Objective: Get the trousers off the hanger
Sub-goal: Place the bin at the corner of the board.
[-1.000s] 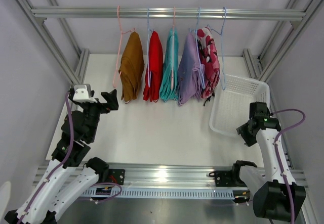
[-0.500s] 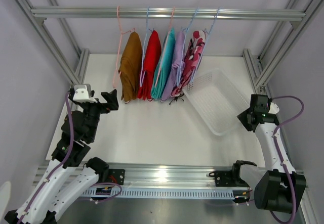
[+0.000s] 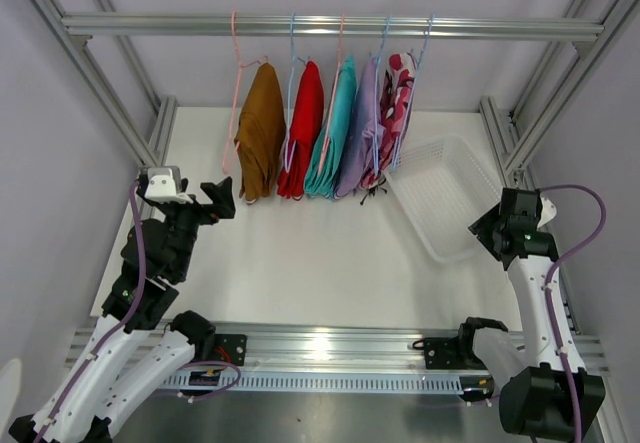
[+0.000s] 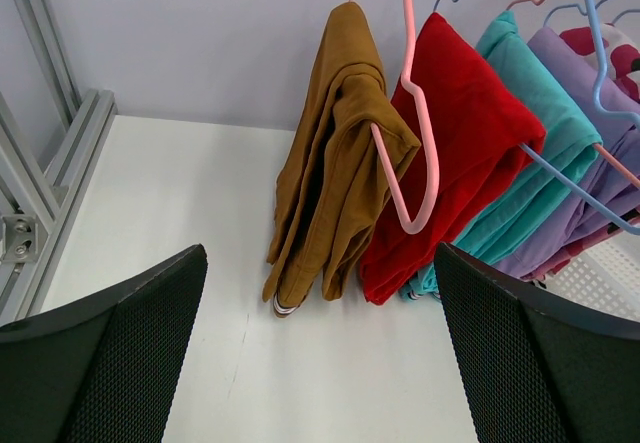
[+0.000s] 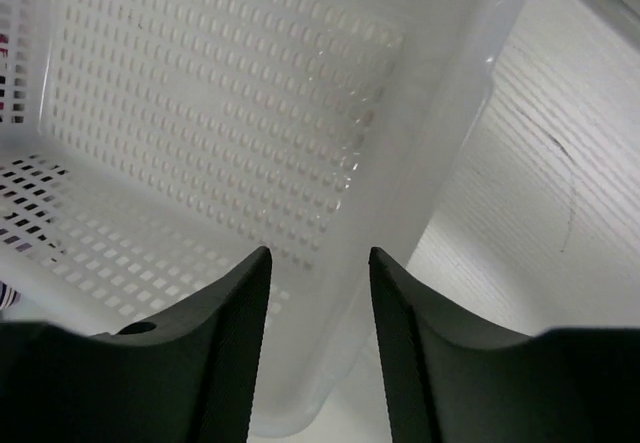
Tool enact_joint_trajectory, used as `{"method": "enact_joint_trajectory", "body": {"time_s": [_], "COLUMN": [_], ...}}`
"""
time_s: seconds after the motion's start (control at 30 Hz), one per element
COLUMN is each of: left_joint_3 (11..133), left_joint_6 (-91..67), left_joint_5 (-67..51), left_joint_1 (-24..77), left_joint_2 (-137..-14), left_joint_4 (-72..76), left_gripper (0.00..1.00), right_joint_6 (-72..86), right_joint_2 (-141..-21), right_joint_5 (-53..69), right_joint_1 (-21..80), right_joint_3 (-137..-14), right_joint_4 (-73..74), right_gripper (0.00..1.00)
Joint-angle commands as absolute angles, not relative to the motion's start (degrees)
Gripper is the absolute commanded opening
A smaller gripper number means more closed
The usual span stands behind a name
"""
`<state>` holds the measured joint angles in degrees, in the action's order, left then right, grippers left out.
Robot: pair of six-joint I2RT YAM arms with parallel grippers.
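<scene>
White tabletop, rail across the back. All five trousers pairs hang from it on thin hangers, none off yet. The mustard-brown pair is nearest my left gripper, whose fingers are spread wide with nothing between them. My right gripper is part-open astride the basket rim; can't tell if it's clamped. Cloth looks soft, light and floppy, and the hanger will likely swing. I'd pinch the thick folded bunch low on that pair and draw it sideways off the bar.

Five trousers hang side by side on hangers from the back rail, with the basket just to their right on the surface.
</scene>
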<state>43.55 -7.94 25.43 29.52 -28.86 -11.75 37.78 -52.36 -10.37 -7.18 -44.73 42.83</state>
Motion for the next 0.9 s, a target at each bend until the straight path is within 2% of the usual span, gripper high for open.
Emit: {"method": "enact_joint_trajectory", "body": {"time_s": [0.0, 0.1, 0.17, 0.43, 0.6, 0.87], "left_joint_3": [45.18, 45.00, 45.09, 45.09, 45.09, 44.83], "left_joint_6": [-7.47, -7.38, -7.30, -7.21, -7.21, -7.03], "left_joint_5": [24.08, 24.08, 24.08, 23.73, 23.64, 23.82], "left_joint_1": [30.06, 30.15, 30.23, 30.24, 30.23, 30.23], "left_joint_2": [-29.09, -29.00, -29.18, -29.00, -29.00, -29.18], "left_joint_4": [-10.90, -10.81, -10.90, -10.81, -10.81, -10.64], "left_gripper": [1.00, 0.99, 1.00, 0.99, 0.99, 0.99], "right_joint_6": [37.43, 39.37, 39.99, 38.77, 36.30, 28.66], "right_joint_2": [-53.17, -53.70, -55.27, -54.94, -56.33, -64.06], "right_joint_5": [-7.56, -5.10, -3.87, -5.01, -3.43, -3.25], "right_joint_1": [-6.86, -6.85, -6.51, -3.52, -2.73, 7.88], "right_joint_3": [-43.79, -41.32, -39.99, -40.69, -46.65, -54.57], "right_joint_4": [41.67, 38.24, 36.75, 35.25, 34.63, 31.73], "right_gripper": [0.46, 0.34, 0.34, 0.43, 0.50, 0.59]}}
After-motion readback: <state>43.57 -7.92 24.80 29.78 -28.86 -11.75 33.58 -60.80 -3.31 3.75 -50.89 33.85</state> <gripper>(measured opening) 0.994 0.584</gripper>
